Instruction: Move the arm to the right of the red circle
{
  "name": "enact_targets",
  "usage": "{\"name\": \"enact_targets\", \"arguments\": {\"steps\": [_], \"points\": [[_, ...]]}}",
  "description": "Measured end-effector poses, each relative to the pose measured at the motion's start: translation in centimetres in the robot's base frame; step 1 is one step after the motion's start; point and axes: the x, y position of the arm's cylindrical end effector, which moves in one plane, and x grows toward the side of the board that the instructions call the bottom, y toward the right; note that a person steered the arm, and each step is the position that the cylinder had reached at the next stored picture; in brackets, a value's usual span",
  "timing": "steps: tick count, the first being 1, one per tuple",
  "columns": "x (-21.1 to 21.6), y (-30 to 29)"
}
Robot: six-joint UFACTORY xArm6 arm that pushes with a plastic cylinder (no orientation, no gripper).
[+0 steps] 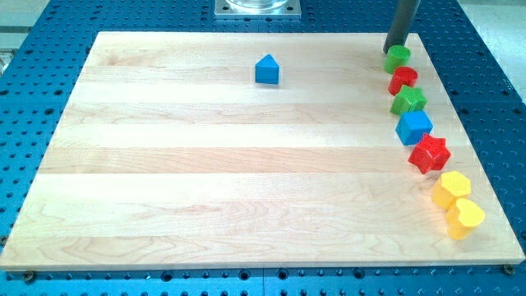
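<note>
The red circle block [403, 80] lies near the board's right edge, second in a curved line of blocks. My tip [395, 48] is a dark rod that comes down at the view's top right. It is just behind the green round block [399, 57], which lies just above the red circle. The tip is above the red circle and slightly to its left. Below the red circle come a green star-like block [408, 101], a blue cube [413, 127], a red star [430, 154], a yellow hexagon [451, 188] and a yellow heart [466, 217].
A blue house-shaped block [267, 70] sits alone at the upper middle of the wooden board [214, 164]. The board lies on a blue perforated table [25, 115]. A metal mount [257, 7] shows at the view's top.
</note>
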Motion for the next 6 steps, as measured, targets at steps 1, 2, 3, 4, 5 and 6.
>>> {"name": "enact_targets", "arguments": {"steps": [1,2,3,4,5,6], "points": [[0.0,1.1],[0.0,2.8],[0.2,4.8],[2.8,5.9],[7.7,5.1],[9.3,4.7]]}}
